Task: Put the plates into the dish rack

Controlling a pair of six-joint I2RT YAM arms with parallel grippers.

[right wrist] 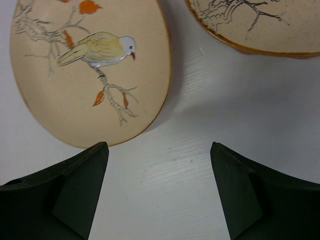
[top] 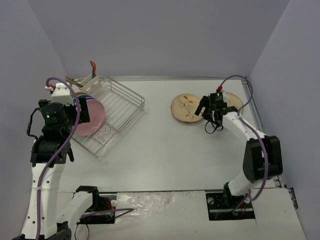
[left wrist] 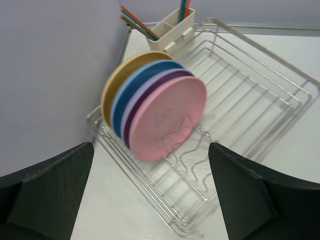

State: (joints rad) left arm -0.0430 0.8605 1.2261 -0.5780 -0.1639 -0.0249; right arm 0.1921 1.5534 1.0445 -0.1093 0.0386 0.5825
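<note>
Standing at left rear of table (top: 165, 155), top view: dish rack (top: 120, 107), pink plate (top: 91, 119) upright inside, left gripper (top: 81, 113) just beside it. At right, flat: bird-printed plate (top: 185, 109), second cream plate (top: 234, 100) partly behind arm, right gripper (top: 211, 120) between them.
Left wrist view: yellow plate (left wrist: 116, 85), blue plate (left wrist: 134, 84), purple plate (left wrist: 131, 119), pink plate on edge in row; white caddy (left wrist: 172, 26) at far corner. Left gripper spread, empty.
Right wrist view: right gripper spread over bare table, pinching nothing.
</note>
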